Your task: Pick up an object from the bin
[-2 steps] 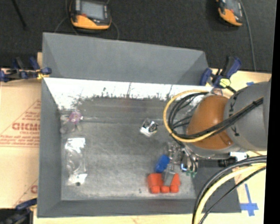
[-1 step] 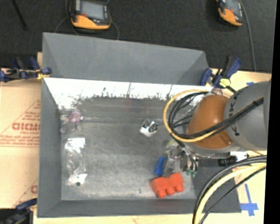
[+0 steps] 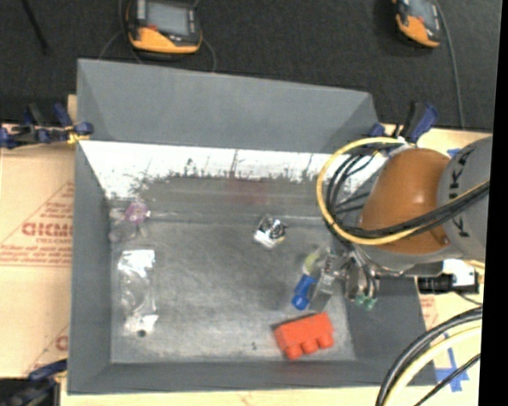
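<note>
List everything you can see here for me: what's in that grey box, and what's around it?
bin: one, grey metal, middle of the view
toy brick: one, red, bin floor, lower right
small blue piece: one, blue, just above the brick, beside the gripper
shiny scrap: one, silver-white, middle of the floor, towards the back
plastic wrapper: one, clear, left side of the floor
small purple thing: one, pale purple, back left
handheld devices: two, orange and black, outside the bin, top of view
arm: one, orange cover, cables, from the right
gripper: one, dark, right side of the bin
</note>
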`<state>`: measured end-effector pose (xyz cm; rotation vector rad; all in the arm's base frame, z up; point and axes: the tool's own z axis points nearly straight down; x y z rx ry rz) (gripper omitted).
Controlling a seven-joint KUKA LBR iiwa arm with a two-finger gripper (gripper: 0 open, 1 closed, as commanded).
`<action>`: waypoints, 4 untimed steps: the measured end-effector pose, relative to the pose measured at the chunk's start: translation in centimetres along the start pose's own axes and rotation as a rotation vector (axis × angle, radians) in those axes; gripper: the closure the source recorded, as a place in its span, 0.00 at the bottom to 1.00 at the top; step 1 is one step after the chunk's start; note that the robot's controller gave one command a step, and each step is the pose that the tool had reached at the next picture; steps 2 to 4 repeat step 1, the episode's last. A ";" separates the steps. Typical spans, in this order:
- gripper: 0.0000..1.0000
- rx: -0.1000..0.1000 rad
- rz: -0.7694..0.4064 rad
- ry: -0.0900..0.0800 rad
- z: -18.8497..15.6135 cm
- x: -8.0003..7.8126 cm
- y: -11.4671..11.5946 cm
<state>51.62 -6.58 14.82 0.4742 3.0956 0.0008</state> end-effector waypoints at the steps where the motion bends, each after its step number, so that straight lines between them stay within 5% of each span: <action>1: 1.00 -0.001 -0.014 -0.003 -8.6 -0.8 1.2; 4: 1.00 -0.001 -0.014 -0.003 -8.6 -0.8 1.2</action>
